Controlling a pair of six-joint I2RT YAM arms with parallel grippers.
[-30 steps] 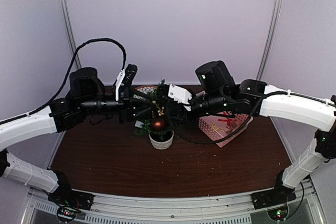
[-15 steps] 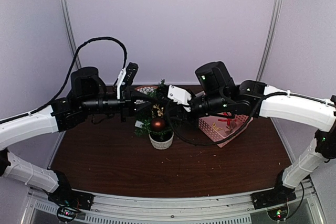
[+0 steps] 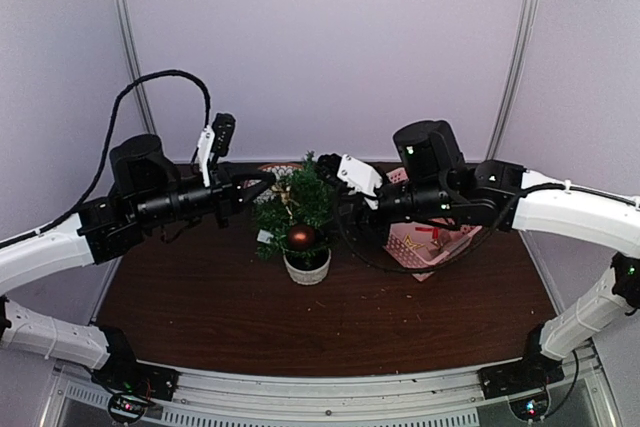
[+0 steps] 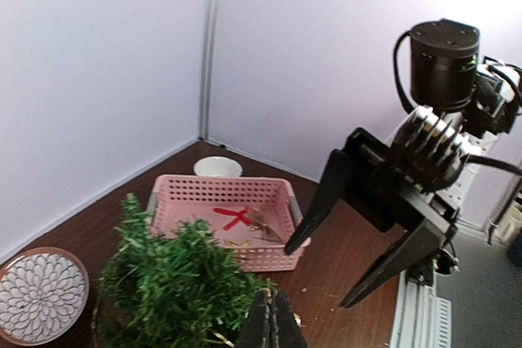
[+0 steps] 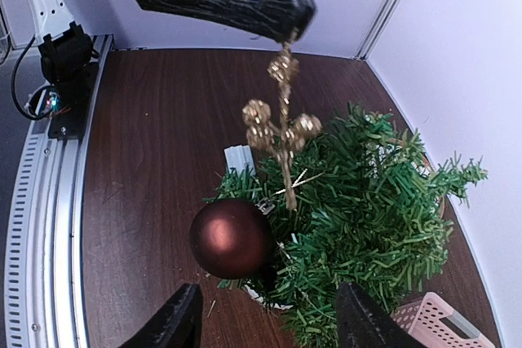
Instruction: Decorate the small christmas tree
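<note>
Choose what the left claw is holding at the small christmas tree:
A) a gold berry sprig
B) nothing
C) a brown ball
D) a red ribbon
A: in the right wrist view the left claw is shut on the top of the gold berry sprig, whose stem hangs free in front of the small christmas tree.

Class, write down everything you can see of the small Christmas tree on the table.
The small christmas tree is a bushy cone of dark-green plastic-looking needles, standing upright in a round whitish pot on the dark wooden table. A glossy brown ball hangs low on its near side. A gold berry sprig hangs in front of its needles, and the shut left fingers pinch the sprig's top.
</note>
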